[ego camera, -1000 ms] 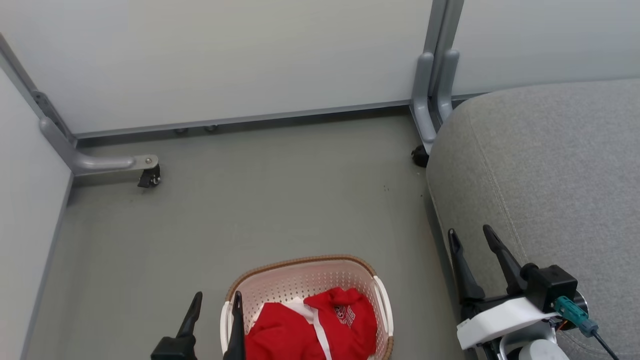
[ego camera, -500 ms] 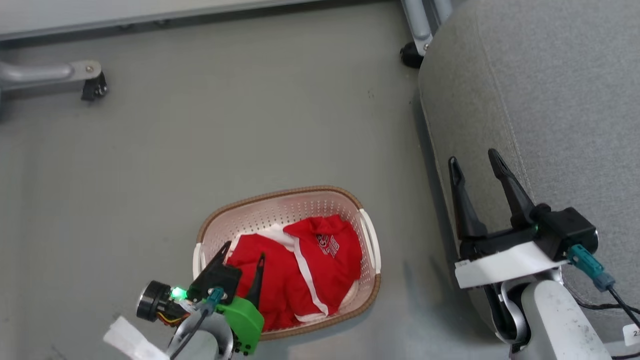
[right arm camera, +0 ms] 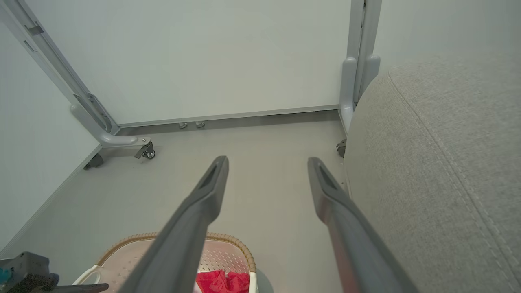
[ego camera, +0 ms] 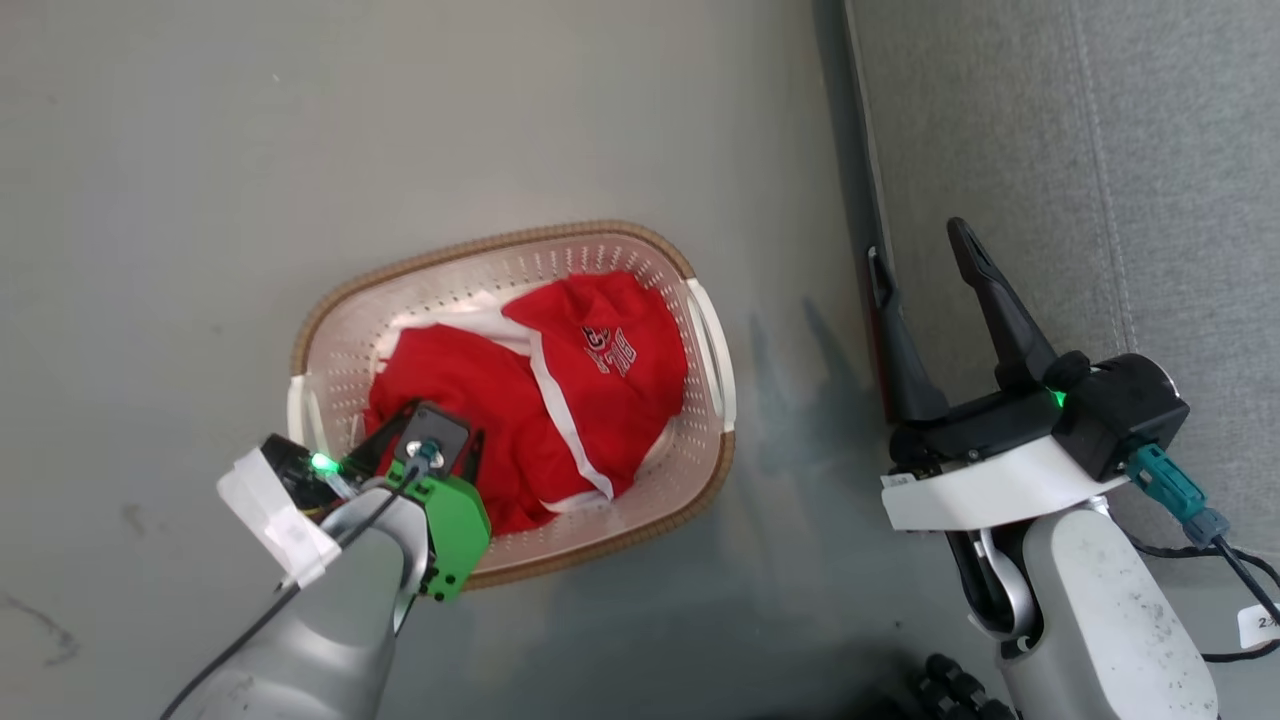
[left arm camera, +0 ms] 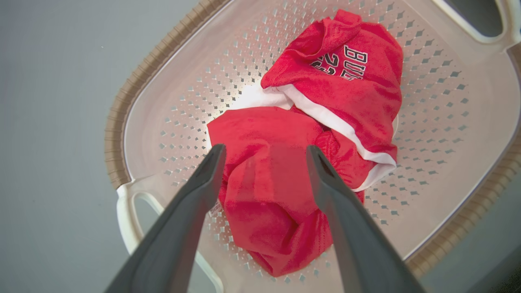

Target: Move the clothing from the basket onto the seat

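While two garments lie in one basket | left gripper spread | right gripper spread

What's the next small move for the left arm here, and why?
Probably lower the left gripper and close it. Its fingers are open and still well above the plain red garment lying in the basket, with nothing gripped yet. The tips don't touch the fabric. The right gripper hangs open beside the seat.
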Robot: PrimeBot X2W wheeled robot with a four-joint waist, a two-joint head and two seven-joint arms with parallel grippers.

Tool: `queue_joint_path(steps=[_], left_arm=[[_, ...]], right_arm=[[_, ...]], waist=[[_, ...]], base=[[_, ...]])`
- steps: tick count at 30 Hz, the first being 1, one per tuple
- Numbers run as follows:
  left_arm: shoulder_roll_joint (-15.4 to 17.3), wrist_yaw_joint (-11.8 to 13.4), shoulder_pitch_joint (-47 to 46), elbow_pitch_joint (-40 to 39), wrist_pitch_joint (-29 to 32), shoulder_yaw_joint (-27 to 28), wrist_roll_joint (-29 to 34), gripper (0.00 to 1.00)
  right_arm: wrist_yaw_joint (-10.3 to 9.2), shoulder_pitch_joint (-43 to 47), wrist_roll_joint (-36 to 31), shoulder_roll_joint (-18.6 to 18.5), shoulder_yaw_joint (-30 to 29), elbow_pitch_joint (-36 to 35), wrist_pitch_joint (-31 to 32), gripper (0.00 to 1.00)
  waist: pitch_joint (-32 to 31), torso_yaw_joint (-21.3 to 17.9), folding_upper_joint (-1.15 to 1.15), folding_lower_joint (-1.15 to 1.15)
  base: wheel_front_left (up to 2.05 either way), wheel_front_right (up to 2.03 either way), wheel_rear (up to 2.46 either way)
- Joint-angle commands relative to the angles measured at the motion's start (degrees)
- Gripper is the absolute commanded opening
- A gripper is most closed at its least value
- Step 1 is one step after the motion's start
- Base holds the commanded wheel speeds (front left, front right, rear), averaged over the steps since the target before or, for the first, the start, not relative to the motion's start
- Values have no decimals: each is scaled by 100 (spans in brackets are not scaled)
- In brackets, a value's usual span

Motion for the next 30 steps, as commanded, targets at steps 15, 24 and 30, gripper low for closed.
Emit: queue_joint_path(steps=[15, 24, 30], left_arm=[[421, 366, -769, 393, 615, -225, 105, 100], [672, 299, -1179, 413, 1225, -287, 70, 100], [841, 283, -1436, 418, 1859, -396, 121, 100]], right_arm=[[-1, -378, -232, 92, 442, -226, -18, 100], [-1, -511, 19, 92, 757, -356, -17, 100], [-1, -651, 152, 91, 869, -427, -18, 100]], waist=[[1321, -759, 0, -1], [1675, -994, 0, -1], [1929, -1182, 0, -1]], base=[[0, 0, 0], [0, 0, 0], [0, 0, 0]])
